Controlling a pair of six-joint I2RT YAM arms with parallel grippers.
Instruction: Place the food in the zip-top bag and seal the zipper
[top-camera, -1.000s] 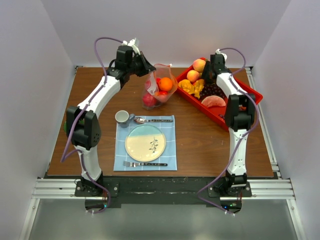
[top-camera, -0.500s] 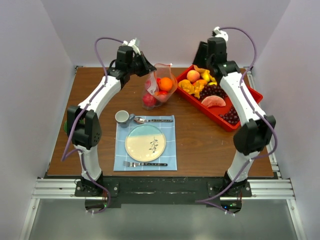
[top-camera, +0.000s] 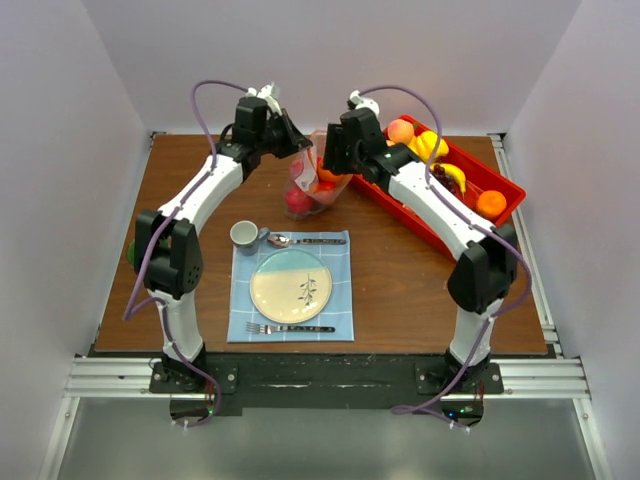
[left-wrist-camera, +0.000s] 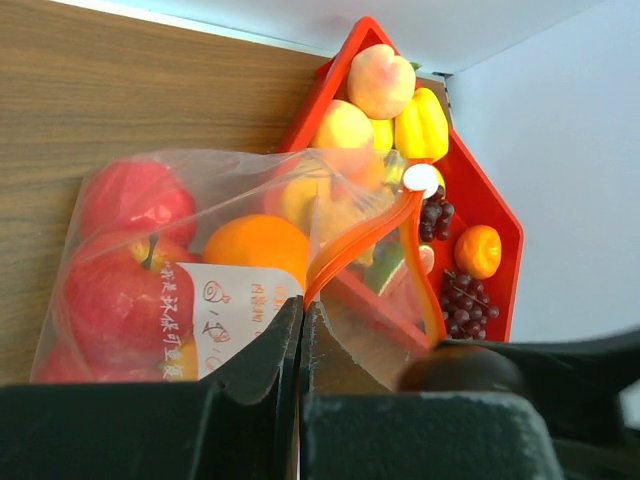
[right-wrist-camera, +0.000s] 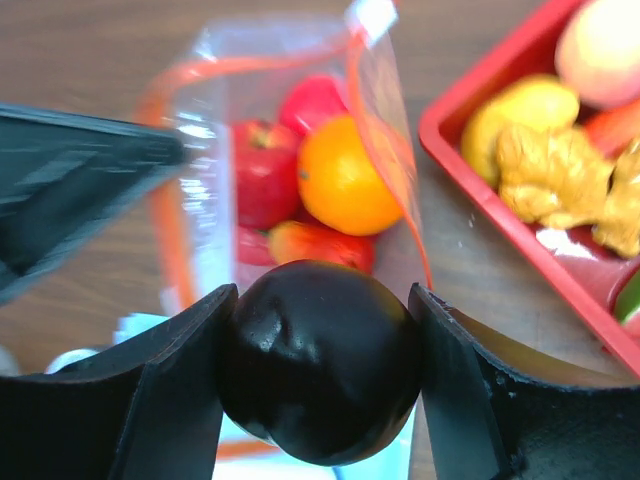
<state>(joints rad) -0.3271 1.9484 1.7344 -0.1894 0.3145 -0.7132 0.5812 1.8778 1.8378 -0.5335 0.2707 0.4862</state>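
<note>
1. A brown wooden bench (top-camera: 400, 290) sits between pale walls, with both arms reaching to its far side.
2. The right jaws stand wide but are filled. They clamp a dark round fruit (right-wrist-camera: 318, 360), glossy and plum-like, from both sides, and they hang right over the bag's mouth. That looks like the position for a straight drop.
3. The left jaws are pressed together on the near lip of the zip-top bag (left-wrist-camera: 200, 200), pinching the film just beside the zipper (left-wrist-camera: 360, 245). The likely reason is to hold that lip up so the mouth gapes and the bag stands upright.
4. The orange-red zipper strip loops open, its two sides well apart, so it is not sealed.
5. Inside the bag lie red apples (right-wrist-camera: 260, 170) and an orange (right-wrist-camera: 345, 180), piled at the bottom. The bag itself stands on the bench between the cup (top-camera: 243, 235) and the red tray (right-wrist-camera: 480, 190).
6. The tray holds what is left: a peach (left-wrist-camera: 380, 80), a yellow piece (left-wrist-camera: 422, 125), dark grapes (left-wrist-camera: 462, 300) and a small orange (left-wrist-camera: 478, 250).
7. A plate (top-camera: 275, 290) on a blue mat (top-camera: 240, 325) lies nearer the arm bases, apart from the work.
8. Filling looks partly done. The fruit is nearly as wide as the opening, so it could catch on the strip.
</note>
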